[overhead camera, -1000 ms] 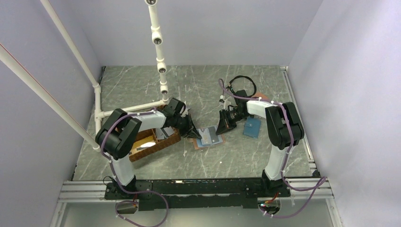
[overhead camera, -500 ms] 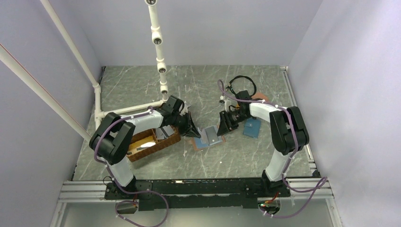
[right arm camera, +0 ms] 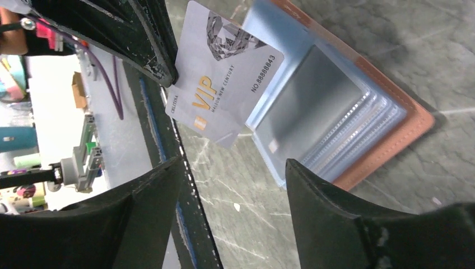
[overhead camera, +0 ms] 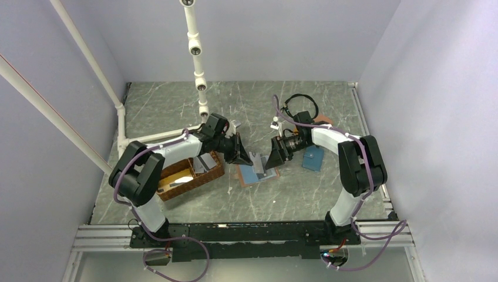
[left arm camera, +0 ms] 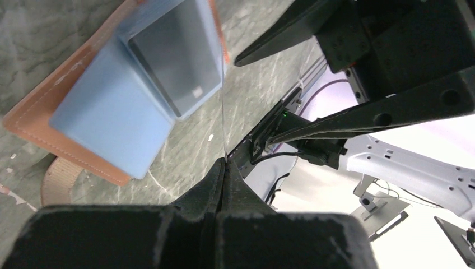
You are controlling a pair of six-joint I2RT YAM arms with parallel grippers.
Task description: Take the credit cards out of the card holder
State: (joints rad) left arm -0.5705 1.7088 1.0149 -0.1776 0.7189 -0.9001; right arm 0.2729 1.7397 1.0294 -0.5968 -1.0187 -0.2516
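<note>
Right wrist view: the card holder (right arm camera: 392, 120) lies open and flat on the table (right arm camera: 392, 33), light-blue pockets up, about midway between the table's left and right edges (a little nearer the near edge, going by the top view). One grey credit card (right arm camera: 305, 112) sits in a pocket. A second credit card (right arm camera: 224, 78), silver with VIP lettering, hangs just above the holder, pinched at its edge by the left gripper (left arm camera: 224, 168), jaws clamped on it. The right gripper (right arm camera: 232, 168) faces it, jaws spread, nothing between them. A wicker basket (overhead camera: 194, 185) stands toward the left edge, a teal wallet (overhead camera: 313, 157) toward the right.
</note>
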